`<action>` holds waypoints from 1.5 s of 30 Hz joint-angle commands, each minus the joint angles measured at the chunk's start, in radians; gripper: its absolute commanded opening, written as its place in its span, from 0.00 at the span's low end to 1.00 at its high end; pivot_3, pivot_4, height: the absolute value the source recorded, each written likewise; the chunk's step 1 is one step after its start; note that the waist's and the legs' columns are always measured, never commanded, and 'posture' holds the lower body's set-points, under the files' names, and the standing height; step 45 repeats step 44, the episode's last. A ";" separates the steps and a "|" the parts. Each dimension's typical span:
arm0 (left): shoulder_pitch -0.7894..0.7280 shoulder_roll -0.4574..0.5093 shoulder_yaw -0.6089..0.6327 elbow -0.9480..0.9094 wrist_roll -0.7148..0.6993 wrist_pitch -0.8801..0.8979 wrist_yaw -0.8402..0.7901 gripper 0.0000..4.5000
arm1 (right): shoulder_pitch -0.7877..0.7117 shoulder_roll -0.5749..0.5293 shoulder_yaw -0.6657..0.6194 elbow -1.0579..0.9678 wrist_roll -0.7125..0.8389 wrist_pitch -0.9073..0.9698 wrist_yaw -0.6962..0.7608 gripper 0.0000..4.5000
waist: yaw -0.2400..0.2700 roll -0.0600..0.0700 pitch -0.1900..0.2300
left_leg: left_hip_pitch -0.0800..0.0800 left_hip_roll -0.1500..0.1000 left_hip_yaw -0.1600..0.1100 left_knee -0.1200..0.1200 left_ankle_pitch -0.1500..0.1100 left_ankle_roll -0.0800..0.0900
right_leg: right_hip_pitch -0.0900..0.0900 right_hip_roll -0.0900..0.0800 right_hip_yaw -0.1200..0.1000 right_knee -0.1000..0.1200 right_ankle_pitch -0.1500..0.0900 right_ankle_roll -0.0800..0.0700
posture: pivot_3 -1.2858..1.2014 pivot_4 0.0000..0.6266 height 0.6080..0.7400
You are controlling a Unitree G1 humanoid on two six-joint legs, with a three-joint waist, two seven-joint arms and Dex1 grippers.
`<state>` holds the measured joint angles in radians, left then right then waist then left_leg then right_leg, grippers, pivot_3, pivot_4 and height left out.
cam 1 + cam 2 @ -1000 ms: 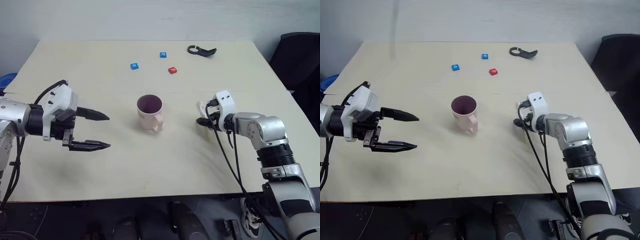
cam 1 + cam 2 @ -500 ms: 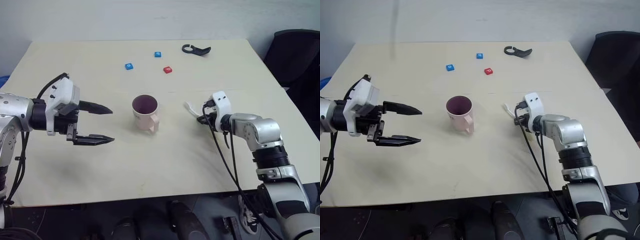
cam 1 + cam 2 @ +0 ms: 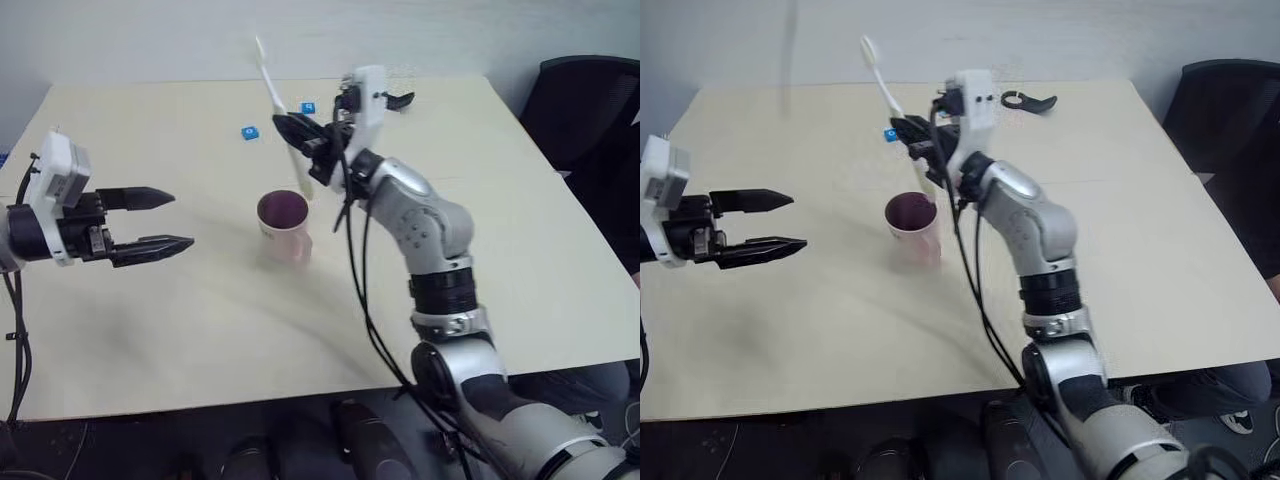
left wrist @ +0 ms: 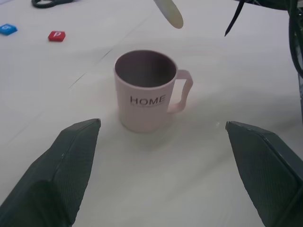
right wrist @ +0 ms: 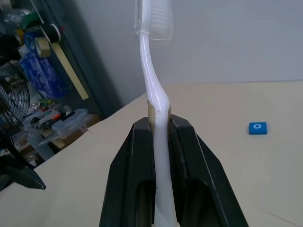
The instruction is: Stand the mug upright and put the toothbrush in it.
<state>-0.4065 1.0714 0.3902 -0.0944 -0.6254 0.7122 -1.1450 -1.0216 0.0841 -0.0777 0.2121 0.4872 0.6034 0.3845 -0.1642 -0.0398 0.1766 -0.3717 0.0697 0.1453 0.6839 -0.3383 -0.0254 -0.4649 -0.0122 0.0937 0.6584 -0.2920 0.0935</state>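
The right hand (image 3: 305, 140) sits in the upper middle of the left eye view, its two black fingers (image 5: 137, 156) pinched tight on the toothbrush (image 3: 278, 105) partway along the handle. The toothbrush stands nearly upright, bristle head at the top, tail end hanging just above and behind the rim of the mug (image 3: 283, 226). The mug stands upright on the bench (image 3: 520, 250) at mid-frame, mouth up, handle toward the lower right, so the first half of the task looks done.

At the left edge of the frame the left hand (image 3: 150, 222) hangs wide open and empty, well apart from the mug, fingers pointing toward it.

Risks from here, as a judgement: the tail seems to hang off the far rim rather than over the opening, so a straight drop could strike the rim, tip the mug or skid the toothbrush onto the bench. Nothing steadies the mug. Released too high, the long toothbrush could bounce out or lever the mug over.

Small blue tiles (image 3: 249, 132) lie further up the bench.
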 commanded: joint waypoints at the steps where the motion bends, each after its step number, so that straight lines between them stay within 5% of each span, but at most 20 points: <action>1: 0.009 0.010 0.066 -0.062 -0.039 0.011 0.023 1.00 | -0.006 0.025 0.005 0.001 -0.010 -0.066 -0.012 0.02 | 0.000 0.000 0.000 | 0.000 -0.001 0.000 0.000 0.000 0.000 | 0.000 -0.001 -0.001 0.000 0.000 0.000 | 0.52 0.24 1.00; 11: 0.007 -0.014 0.046 -0.083 -0.041 -0.005 0.075 1.00 | 0.030 0.116 0.039 0.153 -0.054 -0.249 0.035 0.02 | -0.022 0.000 0.000 | 0.001 0.000 -0.001 -0.001 0.000 -0.002 | 0.000 0.000 -0.005 0.002 -0.001 -0.002 | 0.52 0.24 1.00; 16: -0.025 -0.019 0.021 -0.060 -0.035 -0.016 0.081 1.00 | 0.060 0.107 0.066 0.126 -0.078 -0.299 0.056 0.37 | -0.030 0.000 0.000 | 0.001 0.000 -0.001 -0.001 0.000 -0.002 | 0.000 0.000 -0.006 0.002 -0.001 -0.002 | 0.52 0.24 1.00; 23: -0.047 -0.025 -0.016 -0.015 -0.012 -0.052 0.070 1.00 | 0.228 0.031 0.085 -0.207 0.021 -0.173 0.092 0.90 | -0.027 0.000 0.000 | 0.001 0.003 -0.002 -0.001 0.000 -0.003 | 0.000 0.000 -0.006 0.002 -0.002 -0.003 | 0.52 0.24 1.00; 24: -0.049 -0.025 -0.024 -0.007 -0.006 -0.061 0.068 1.00 | 0.248 -0.006 0.099 -0.263 0.021 -0.143 0.104 0.98 | -0.026 0.000 0.000 | 0.001 0.003 -0.002 -0.001 0.000 -0.003 | 0.000 0.000 -0.006 0.002 -0.002 -0.003 | 0.52 0.24 1.00; 27: -0.023 -0.013 -0.036 0.012 0.020 -0.100 0.039 1.00 | 0.291 -0.183 0.116 -0.445 0.075 0.042 0.161 0.99 | -0.022 0.000 0.000 | 0.001 0.001 -0.002 -0.001 0.000 -0.003 | 0.000 0.000 -0.006 0.002 -0.002 -0.003 | 0.52 0.24 1.00; 31: 0.006 -0.005 -0.037 0.050 0.055 -0.145 0.020 1.00 | 0.275 -0.649 0.111 -0.565 0.143 0.340 0.376 0.99 | -0.005 0.001 0.001 | 0.002 0.001 -0.002 -0.001 0.000 -0.003 | 0.000 0.000 -0.006 0.001 -0.002 -0.004 | 0.52 0.24 1.00; 37: 0.030 0.041 -0.023 0.104 0.094 -0.230 -0.050 1.00 | 0.294 -0.999 -0.018 -0.455 0.223 0.323 0.676 0.99 | 0.023 0.001 0.001 | 0.003 0.001 -0.001 -0.001 -0.001 -0.002 | 0.001 0.003 -0.004 -0.003 -0.003 -0.005 | 0.52 0.24 1.00; 40: 0.025 0.068 -0.002 0.139 0.090 -0.235 -0.072 1.00 | 0.303 -1.114 -0.024 -0.397 0.221 0.287 0.808 0.99 | 0.030 0.001 0.001 | 0.004 0.000 -0.001 -0.001 -0.001 -0.001 | 0.001 0.002 -0.004 -0.004 -0.003 -0.005 | 0.52 0.24 1.00; 45: 0.018 0.080 -0.005 0.156 0.096 -0.249 -0.089 1.00 | 0.292 -1.140 -0.025 -0.354 0.223 0.276 0.856 0.99 | 0.030 0.001 0.001 | 0.003 0.000 0.000 -0.001 -0.002 0.000 | 0.001 0.002 -0.003 -0.004 -0.003 -0.005 | 0.52 0.24 1.00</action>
